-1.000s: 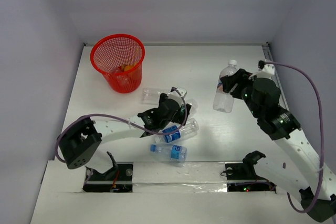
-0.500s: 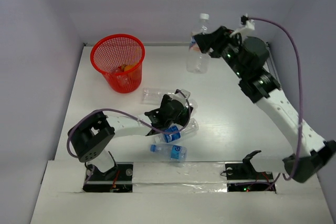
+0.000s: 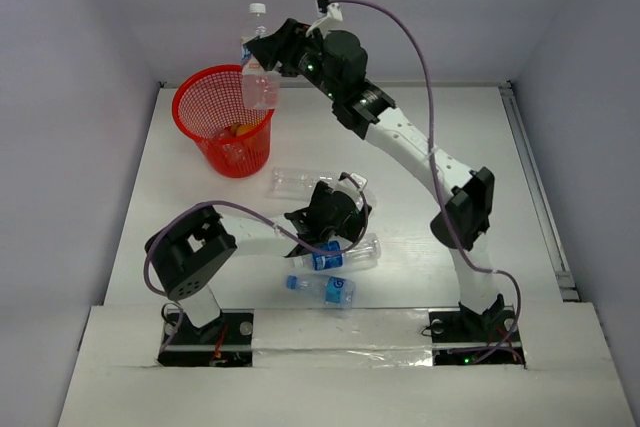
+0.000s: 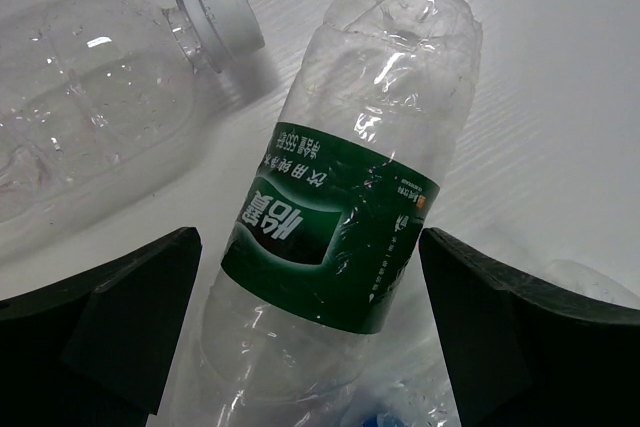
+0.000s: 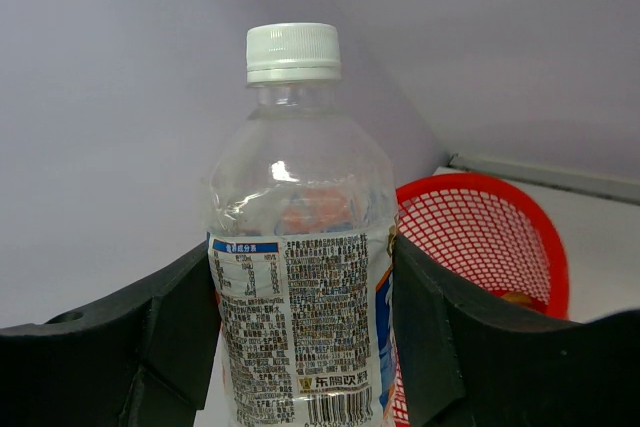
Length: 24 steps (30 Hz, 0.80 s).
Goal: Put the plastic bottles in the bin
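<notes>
My right gripper (image 3: 268, 55) is shut on a clear bottle with a white cap and a white printed label (image 3: 258, 65), upright above the far right rim of the red mesh bin (image 3: 205, 107). The right wrist view shows that bottle (image 5: 300, 287) pinched between both fingers, with the bin (image 5: 490, 237) behind it. A small round orange object (image 3: 243, 130) lies in the bin. My left gripper (image 3: 338, 211) is open and low at mid-table, straddling a lying green-labelled bottle (image 4: 335, 237) with small gaps on both sides.
An unlabelled clear bottle (image 3: 293, 182) with a white cap (image 4: 215, 22) lies left of the left gripper. Two blue-labelled bottles (image 3: 338, 255) (image 3: 325, 290) lie nearer the arm bases. Grey walls close in at the back and sides.
My right arm has swung the white-labelled bottle up from the table's right side and leftward to above the bin. My left gripper has settled slightly rightward over the green-labelled bottle.
</notes>
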Each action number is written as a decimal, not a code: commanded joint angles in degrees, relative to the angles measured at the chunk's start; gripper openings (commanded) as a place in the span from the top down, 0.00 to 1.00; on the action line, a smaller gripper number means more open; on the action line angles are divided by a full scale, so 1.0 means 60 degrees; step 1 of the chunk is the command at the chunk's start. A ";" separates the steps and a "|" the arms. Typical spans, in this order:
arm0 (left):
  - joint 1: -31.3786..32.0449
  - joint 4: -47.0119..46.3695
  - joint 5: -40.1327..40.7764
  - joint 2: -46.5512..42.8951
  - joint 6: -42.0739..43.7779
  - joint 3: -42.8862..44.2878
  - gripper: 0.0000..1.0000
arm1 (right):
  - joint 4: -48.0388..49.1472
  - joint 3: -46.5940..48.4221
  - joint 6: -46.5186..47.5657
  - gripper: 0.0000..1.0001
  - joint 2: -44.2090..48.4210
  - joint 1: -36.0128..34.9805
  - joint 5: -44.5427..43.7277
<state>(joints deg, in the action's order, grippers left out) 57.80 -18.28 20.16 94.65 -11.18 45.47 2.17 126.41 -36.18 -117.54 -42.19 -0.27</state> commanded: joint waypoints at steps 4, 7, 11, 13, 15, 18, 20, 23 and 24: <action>-0.0127 -0.0586 0.0023 0.0118 0.0032 0.0068 0.10 | 0.0607 0.2626 -0.0838 0.42 -0.1763 -0.0160 -0.0146; -0.0215 -0.0410 0.0199 0.0264 0.0164 0.0140 0.10 | 0.0399 0.3422 -0.0825 0.40 -0.2396 -0.0160 0.0352; -0.0215 -0.0410 0.0126 0.0557 0.0164 0.0243 0.10 | 0.0722 0.3468 -0.1015 0.35 -0.2894 -0.0160 0.0865; -0.0215 -0.0337 0.0126 0.0689 0.0164 0.0272 0.10 | 0.0649 0.3526 -0.1074 0.34 -0.3056 -0.0160 0.0997; -0.0215 -0.0278 0.0097 0.0864 0.0208 0.0346 0.10 | 0.0473 0.3672 -0.1147 0.30 -0.3305 -0.0160 0.1158; -0.0127 -0.0220 0.0126 0.1041 0.0237 0.0463 0.10 | 0.0224 0.3775 -0.1118 0.18 -0.3482 -0.0160 0.1407; -0.0127 -0.0205 0.0155 0.1070 0.0223 0.0507 0.10 | 0.0093 0.3775 -0.1001 0.15 -0.3453 -0.0160 0.1495; -0.0127 -0.0190 0.0228 0.1070 0.0179 0.0507 0.10 | 0.0105 0.3557 -0.0869 0.08 -0.3278 -0.0160 0.1496; -0.0127 -0.0190 0.0257 0.1056 0.0164 0.0507 0.11 | 0.0150 0.3454 -0.0840 0.07 -0.3219 -0.0160 0.1525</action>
<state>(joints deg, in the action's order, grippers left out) 56.66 -19.92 20.49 100.57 -10.41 47.05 0.89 145.82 -42.26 -138.65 -42.94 6.79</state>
